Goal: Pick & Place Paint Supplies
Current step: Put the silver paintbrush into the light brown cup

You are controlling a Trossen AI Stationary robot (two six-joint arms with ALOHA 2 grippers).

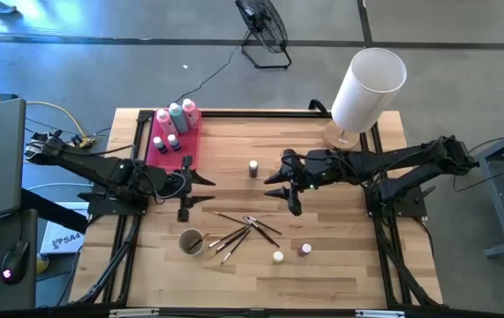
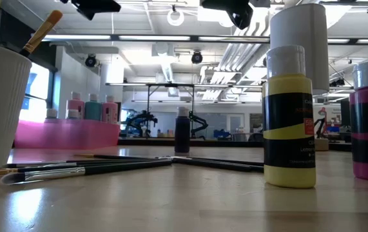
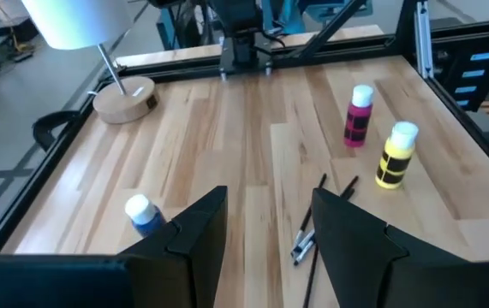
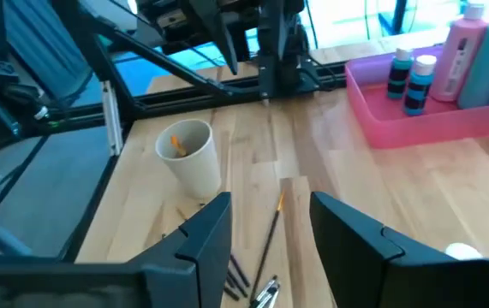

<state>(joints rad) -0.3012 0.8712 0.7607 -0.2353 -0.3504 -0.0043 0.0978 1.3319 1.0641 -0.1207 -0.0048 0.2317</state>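
My left gripper (image 1: 205,190) hangs open and empty above the table, beside the pink tray (image 1: 188,152). My right gripper (image 1: 273,185) faces it, also open and empty. In the tray stand two pink squeeze bottles (image 1: 161,120) and a teal one (image 1: 176,115), plus two small pots (image 4: 411,70). Several thin brushes (image 1: 244,228) lie flat on the wood between the grippers and the near edge. A dark blue pot (image 1: 252,168) stands upright between the grippers. A yellow pot (image 1: 278,257) and a magenta pot (image 1: 305,250) stand near the front.
A white cup (image 1: 191,241) holding one brush stands left of the loose brushes. A lamp with a big white shade (image 1: 368,87) and a round wooden base (image 3: 124,98) occupies the far right corner. Black frame rails run along the table edges.
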